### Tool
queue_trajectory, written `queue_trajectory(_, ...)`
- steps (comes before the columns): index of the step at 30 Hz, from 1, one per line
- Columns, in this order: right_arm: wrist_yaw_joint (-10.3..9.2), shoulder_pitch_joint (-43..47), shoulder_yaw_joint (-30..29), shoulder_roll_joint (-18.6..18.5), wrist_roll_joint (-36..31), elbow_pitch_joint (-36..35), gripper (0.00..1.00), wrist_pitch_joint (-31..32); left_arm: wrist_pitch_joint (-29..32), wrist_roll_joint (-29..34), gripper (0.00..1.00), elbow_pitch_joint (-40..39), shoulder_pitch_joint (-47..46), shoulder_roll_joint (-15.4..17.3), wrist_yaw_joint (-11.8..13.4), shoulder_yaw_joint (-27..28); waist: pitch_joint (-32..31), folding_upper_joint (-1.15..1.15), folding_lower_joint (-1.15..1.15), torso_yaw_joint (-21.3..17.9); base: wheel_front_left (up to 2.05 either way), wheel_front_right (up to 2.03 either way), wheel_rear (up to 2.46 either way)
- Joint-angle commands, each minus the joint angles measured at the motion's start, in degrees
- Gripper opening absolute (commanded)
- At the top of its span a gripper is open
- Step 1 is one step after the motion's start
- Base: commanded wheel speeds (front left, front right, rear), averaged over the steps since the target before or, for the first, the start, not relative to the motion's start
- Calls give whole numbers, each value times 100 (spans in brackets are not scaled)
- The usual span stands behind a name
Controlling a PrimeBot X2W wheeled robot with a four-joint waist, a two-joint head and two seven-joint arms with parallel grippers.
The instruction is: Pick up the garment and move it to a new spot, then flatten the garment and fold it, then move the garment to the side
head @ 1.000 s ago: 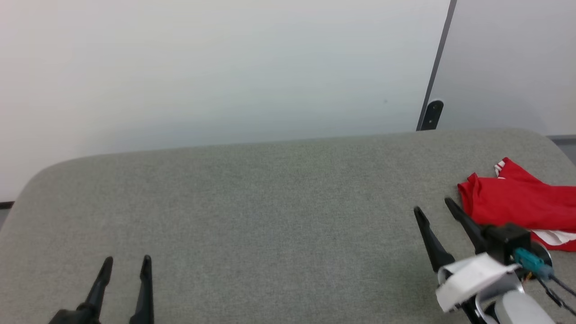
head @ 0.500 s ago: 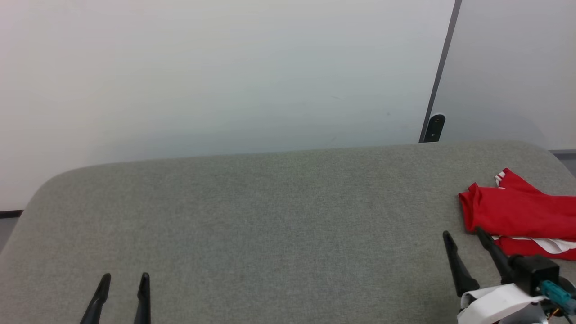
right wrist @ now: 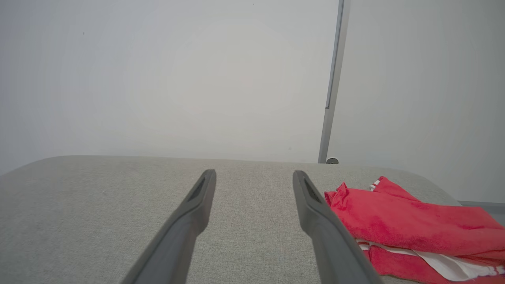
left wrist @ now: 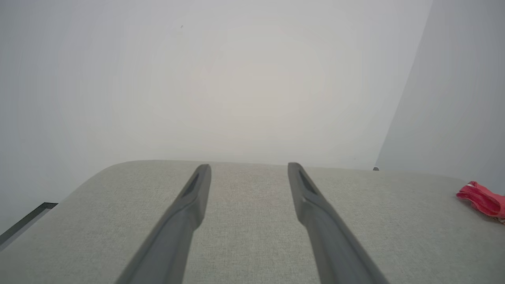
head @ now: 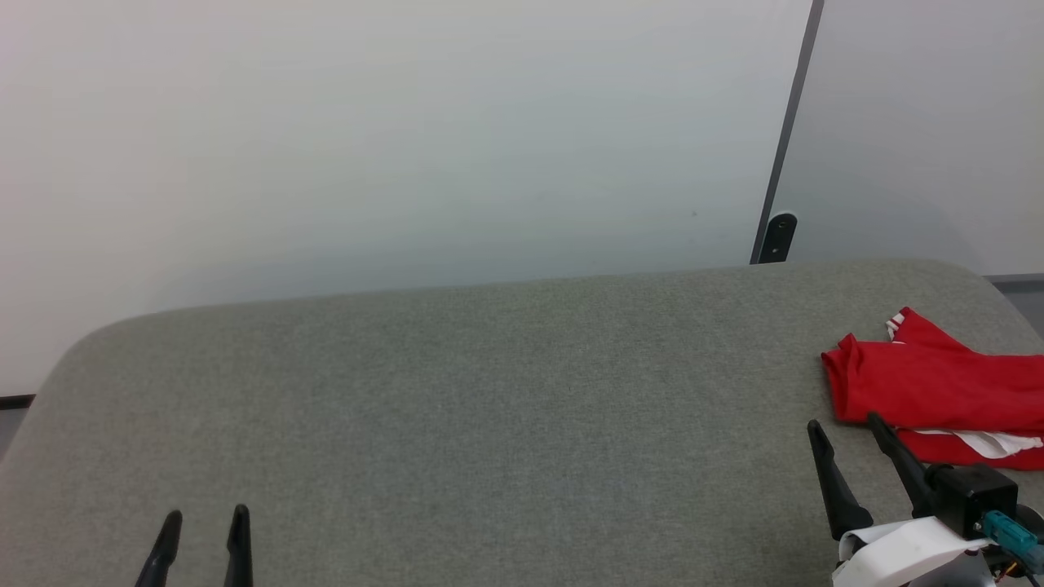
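The garment (head: 938, 391), red with a strip of white showing, lies folded at the far right of the grey padded table (head: 489, 391), cut off by the frame's right edge. In the right wrist view the garment (right wrist: 406, 225) sits just right of my own fingers. My right gripper (head: 844, 424) stands open and empty, its right fingertip close beside the garment's near left corner. At the lower left my left gripper (head: 204, 518) is open and empty, far from the cloth. The left wrist view catches the garment (left wrist: 481, 199) as a small red fold at its right edge.
A pale wall rises behind the table, with a dark vertical strip (head: 791, 122) and a small black fitting (head: 780, 232) at its foot. The table's rounded back corners and its far edge (head: 457, 285) bound the surface.
The head camera has shifted, so the whole picture moved. My right gripper has drawn back slightly toward me and to the right, still close beside the garment. Both grippers stay open.
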Motion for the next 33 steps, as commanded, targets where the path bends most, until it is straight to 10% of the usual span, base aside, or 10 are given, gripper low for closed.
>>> queue_trajectory(1, -10, -10, 20, -7, -44, 4, 100, -24, 3, -81, 100, 39, 58, -2, -27, 14, -2, 0, 0, -8, 0, 0, 0)
queue_trajectory(8, -10, -32, 37, -29, -20, 21, 100, -24, 3, -358, 100, 136, 60, 32, -51, -98, -7, 0, 0, -28, 0, 0, 0)
queue_trajectory(9, 0, -3, 28, -10, 3, 16, 0, 0, 1, -352, 0, 134, 38, 25, -10, -95, -7, 0, 0, -28, 0, 0, 0)
queue_trajectory(33, 0, 122, -361, 312, 1976, 6, 0, 592, 568, -2173, 0, 685, -488, -302, -12, -96, 121, 0, 0, 31, 0, 0, 0)
